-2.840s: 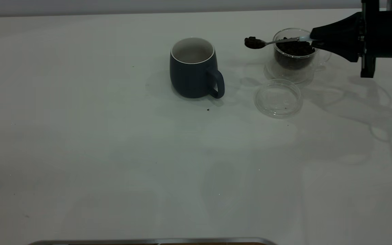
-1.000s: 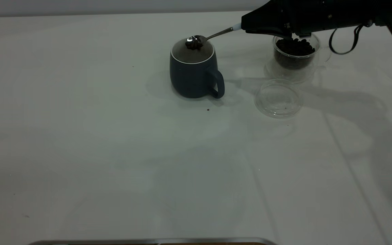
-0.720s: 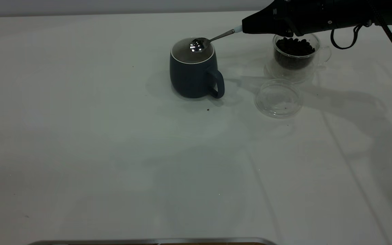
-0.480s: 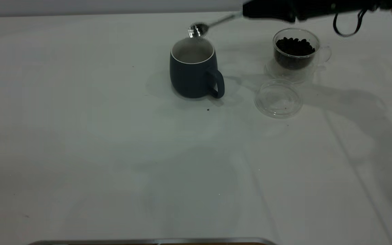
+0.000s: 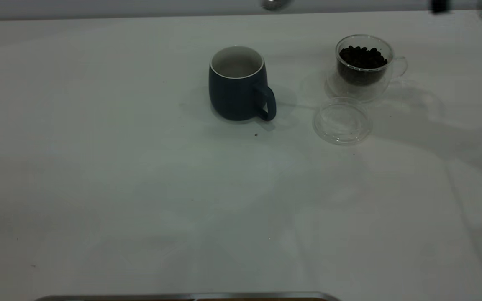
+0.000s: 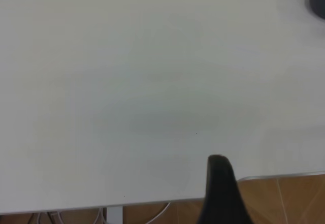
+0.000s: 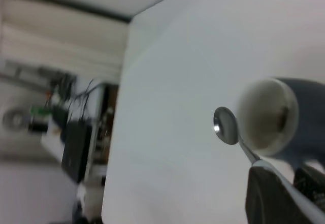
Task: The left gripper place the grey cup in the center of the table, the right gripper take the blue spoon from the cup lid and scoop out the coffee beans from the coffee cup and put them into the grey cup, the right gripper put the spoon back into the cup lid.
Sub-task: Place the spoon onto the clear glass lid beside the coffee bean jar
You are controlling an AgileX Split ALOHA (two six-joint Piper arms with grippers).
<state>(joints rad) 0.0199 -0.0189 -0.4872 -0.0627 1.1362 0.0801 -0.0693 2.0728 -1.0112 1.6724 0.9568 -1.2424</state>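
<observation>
Grey cup [image 5: 237,85] upright mid-table [image 5: 140,188], handle toward coffee cup [image 5: 364,67] holding coffee beans [image 5: 362,56], cup lid [image 5: 342,121] flat just before it, spoon bowl [image 5: 273,4] at top edge.

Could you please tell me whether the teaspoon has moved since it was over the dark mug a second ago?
Yes. The metal-bowled teaspoon has risen from above the dark blue-grey ceramic mug to the exterior view's top edge.

A brown floor [image 6: 284,193] and white cables [image 6: 152,213] show below the near edge.
</observation>
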